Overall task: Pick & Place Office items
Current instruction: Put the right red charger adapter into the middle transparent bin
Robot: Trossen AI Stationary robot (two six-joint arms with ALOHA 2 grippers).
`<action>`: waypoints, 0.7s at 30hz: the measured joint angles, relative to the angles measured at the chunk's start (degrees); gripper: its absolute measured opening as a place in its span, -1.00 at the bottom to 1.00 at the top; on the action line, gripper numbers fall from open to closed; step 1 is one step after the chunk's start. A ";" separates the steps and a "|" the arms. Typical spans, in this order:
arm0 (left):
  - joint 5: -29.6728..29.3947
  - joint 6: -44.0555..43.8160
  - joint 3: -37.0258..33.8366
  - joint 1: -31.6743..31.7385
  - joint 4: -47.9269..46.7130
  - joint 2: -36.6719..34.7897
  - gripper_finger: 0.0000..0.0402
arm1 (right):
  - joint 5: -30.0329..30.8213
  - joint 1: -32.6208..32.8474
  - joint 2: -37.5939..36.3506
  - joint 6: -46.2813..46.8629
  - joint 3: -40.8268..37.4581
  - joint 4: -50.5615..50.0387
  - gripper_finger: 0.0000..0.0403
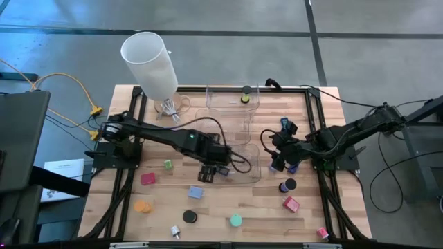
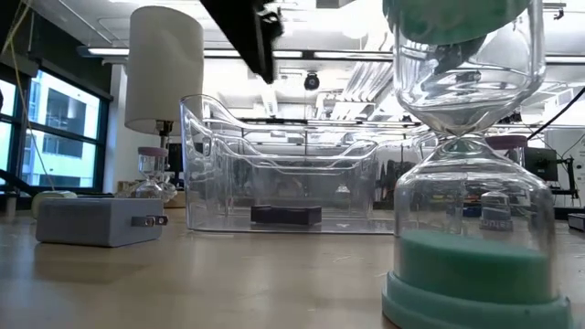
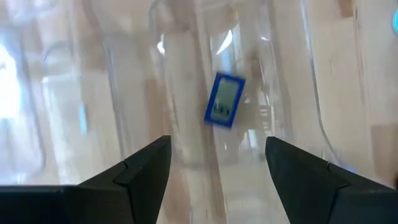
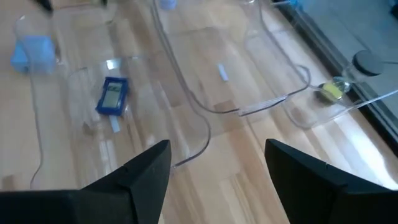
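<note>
While both dark arms reach over the pale wooden slatted table (image 1: 166, 200), small office items lie scattered across it, grey floor all around.

Left gripper (image 1: 210, 173) hangs open and empty above the clear plastic rectangular bin (image 1: 239, 173) near the table's middle; its wrist view shows a small blue rectangular block (image 3: 224, 100) lying in that bin, beyond its spread fingers. Right gripper (image 1: 279, 163), just beside the bin toward the right edge, stands apart too, holding nothing. Only the low view shows the teal sand timer (image 2: 471, 183) upright, ceiling lights and windows behind.

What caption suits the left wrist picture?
Open left gripper hovering above a small blue item lying in a clear bin.
</note>
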 joint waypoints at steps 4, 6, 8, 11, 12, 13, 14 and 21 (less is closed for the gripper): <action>-1.36 -5.44 0.00 -0.47 -5.82 -3.21 0.27 | -5.49 0.00 0.00 -0.01 0.00 -0.02 0.24; -2.92 -8.14 0.00 -0.92 -8.28 -4.36 0.27 | -7.18 0.00 0.00 0.11 0.00 -0.07 0.24; -4.13 -10.44 0.00 -1.62 -9.92 -5.26 0.27 | -7.62 0.00 0.00 0.26 0.00 -0.14 0.24; -4.48 -12.78 0.00 -2.65 -12.05 -6.07 0.27 | -7.60 0.00 -0.09 0.30 0.00 -1.14 0.24; -4.40 -13.38 0.00 -3.09 -12.71 -6.17 0.27 | -7.60 0.00 -0.26 0.30 0.00 -1.71 0.24; -4.25 -13.95 0.00 -3.54 -13.65 -6.24 0.27 | -7.58 0.00 -0.39 0.33 0.00 -2.44 0.24; -4.17 -14.52 0.00 -4.03 -14.65 -6.25 0.27 | -7.57 0.00 -0.46 0.35 0.00 -2.95 0.24; -3.99 -20.77 0.00 -7.24 -18.42 -6.25 0.27 | -6.23 0.00 -1.84 1.76 0.00 -5.40 0.24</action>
